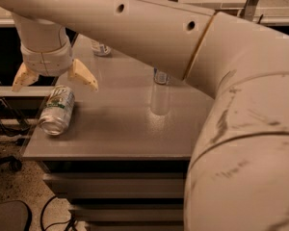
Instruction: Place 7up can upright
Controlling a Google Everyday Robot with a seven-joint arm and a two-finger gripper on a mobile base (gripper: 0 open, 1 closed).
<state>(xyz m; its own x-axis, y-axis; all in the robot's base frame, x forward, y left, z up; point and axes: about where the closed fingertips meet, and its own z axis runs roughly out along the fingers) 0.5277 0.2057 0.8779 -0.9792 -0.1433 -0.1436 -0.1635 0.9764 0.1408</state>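
The 7up can [57, 110] lies on its side near the left front corner of the grey table [120, 134], its silver end facing the front. My gripper [55, 81] hangs just above the can's far end, open, with one tan finger [84, 75] on the right and the other on the left. It holds nothing. The large white arm crosses the top of the view.
A clear plastic bottle [160, 95] stands upright mid-table, its top hidden by the arm. Another can [101, 48] sits at the table's back, partly hidden. The table's left edge is close to the 7up can. Cables and a chair base lie on the floor at left.
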